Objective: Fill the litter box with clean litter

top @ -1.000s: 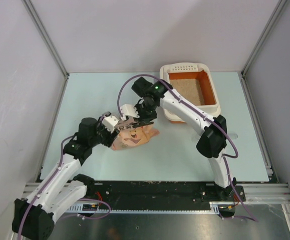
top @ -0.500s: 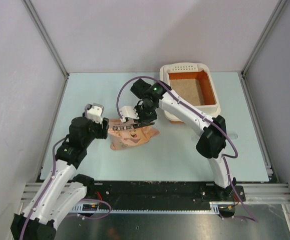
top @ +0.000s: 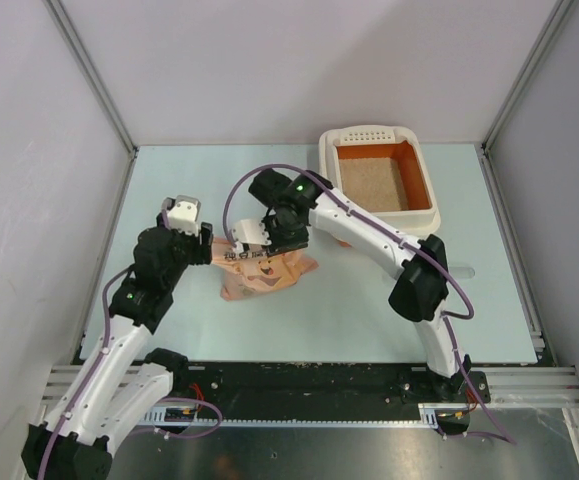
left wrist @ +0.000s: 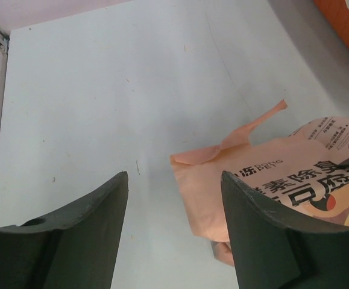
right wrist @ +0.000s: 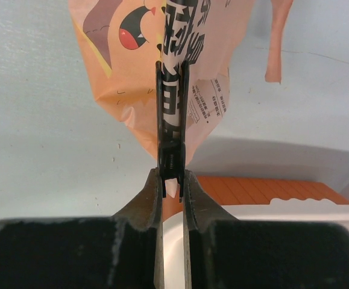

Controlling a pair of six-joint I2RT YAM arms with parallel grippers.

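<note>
Litter box (top: 369, 134) stands at the far right of the table (top: 169, 190), with its perforated strip toward the back wall and tan granules (top: 377, 182) covering its floor. The pink-peach litter bag (top: 267, 275) lies near the table's centre, left of the litter box and nearer the arm bases.

In the top view the right gripper (top: 261, 243) is at the bag's far edge, but its jaw state cannot be read there. The right wrist view settles it: the fingers are pressed together on a black clip (right wrist: 173, 108) that pinches the bag's printed edge. That view also shows the box's orange wall and cream rim just beyond the bag, closer than the overhead view suggests.

The left gripper (top: 203, 250) sits just left of the bag. Only the left wrist view shows its fingers spread wide over bare table. The bag's corner passes behind one finger, and contact cannot be judged. The same view shows a torn strip (left wrist: 252, 127) trailing from the bag's corner across the table.

Bare table runs along the left side and across the near side of the bag. The box sits close to the table's far edge.
</note>
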